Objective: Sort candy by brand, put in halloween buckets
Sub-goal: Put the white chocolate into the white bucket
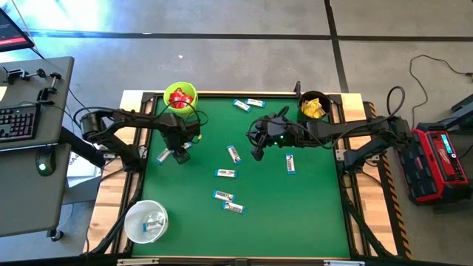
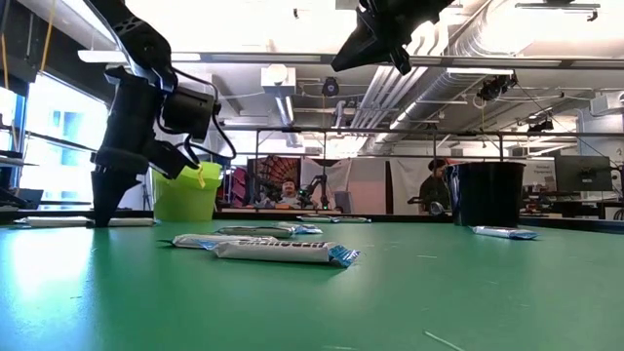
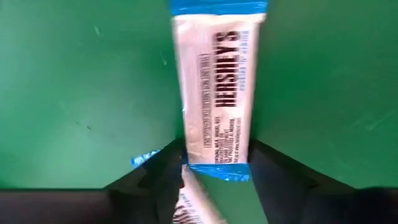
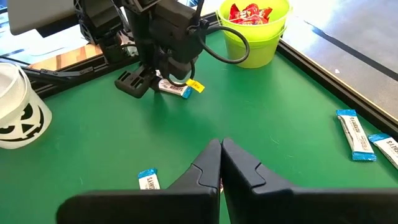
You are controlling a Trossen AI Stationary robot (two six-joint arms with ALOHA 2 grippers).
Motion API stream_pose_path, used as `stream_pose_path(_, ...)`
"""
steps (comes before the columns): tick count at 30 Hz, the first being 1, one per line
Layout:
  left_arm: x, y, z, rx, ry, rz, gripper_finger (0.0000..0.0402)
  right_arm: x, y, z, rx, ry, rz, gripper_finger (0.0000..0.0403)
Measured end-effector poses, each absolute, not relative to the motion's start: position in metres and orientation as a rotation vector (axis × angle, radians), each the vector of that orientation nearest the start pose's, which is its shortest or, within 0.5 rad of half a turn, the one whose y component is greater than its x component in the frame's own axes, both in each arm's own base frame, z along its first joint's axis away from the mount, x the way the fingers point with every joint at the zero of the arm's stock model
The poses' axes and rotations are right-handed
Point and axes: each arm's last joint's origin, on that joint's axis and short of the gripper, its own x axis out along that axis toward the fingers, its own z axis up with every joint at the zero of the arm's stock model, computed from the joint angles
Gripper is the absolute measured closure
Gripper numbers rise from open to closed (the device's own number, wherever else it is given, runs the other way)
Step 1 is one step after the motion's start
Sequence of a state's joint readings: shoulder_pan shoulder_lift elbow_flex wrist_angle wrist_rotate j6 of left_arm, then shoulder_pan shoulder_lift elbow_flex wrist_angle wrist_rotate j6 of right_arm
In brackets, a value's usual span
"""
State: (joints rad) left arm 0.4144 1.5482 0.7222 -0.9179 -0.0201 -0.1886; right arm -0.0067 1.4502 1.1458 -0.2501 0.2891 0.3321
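High view, left gripper point(image 1: 177, 154) parted low near the mat's left edge over white-and-blue bars point(image 1: 164, 155), open green point(image 1: 318, 214) toward the front, lime bucket point(image 1: 179, 97) holding red packets, black bucket point(image 1: 314, 106) yellow ones, white bucket point(image 1: 145, 221) one bar, right wrist view, right gripper point(image 4: 221, 163) closed, empty, mid-mat.

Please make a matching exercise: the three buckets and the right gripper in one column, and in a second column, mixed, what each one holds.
1. lime green bucket
2. black bucket
3. white bucket
4. right gripper

a. yellow packets
b. nothing, fingers shut
c. red packets
d. a white-and-blue bar

Pairs: 1-c, 2-a, 3-d, 4-b
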Motion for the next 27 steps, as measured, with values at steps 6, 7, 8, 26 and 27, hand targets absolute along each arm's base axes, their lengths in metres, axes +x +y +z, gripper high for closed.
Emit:
stream_pose_path(6,0.189,0.083,0.137,-0.478,1.672,0.471,0.0294,0.321,-0.010,0.299,0.243,0.497,-0.376,0.0403)
stream_pose_path(7,0.188,0.083,0.138,-0.476,1.667,0.472,0.0300,0.321,-0.010,0.299,0.243,0.497,-0.376,0.0403)
stream_pose_path(8,0.188,0.083,0.139,-0.474,1.661,0.474,0.0304,0.321,-0.010,0.299,0.243,0.497,-0.376,0.0403)
stream_pose_path(26,0.182,0.080,0.159,-0.479,1.560,0.492,0.0299,0.321,-0.010,0.299,0.243,0.497,-0.377,0.0403)
stream_pose_path(27,0.182,0.079,0.161,-0.488,1.549,0.482,0.0299,0.321,-0.010,0.299,0.243,0.497,-0.377,0.0403)
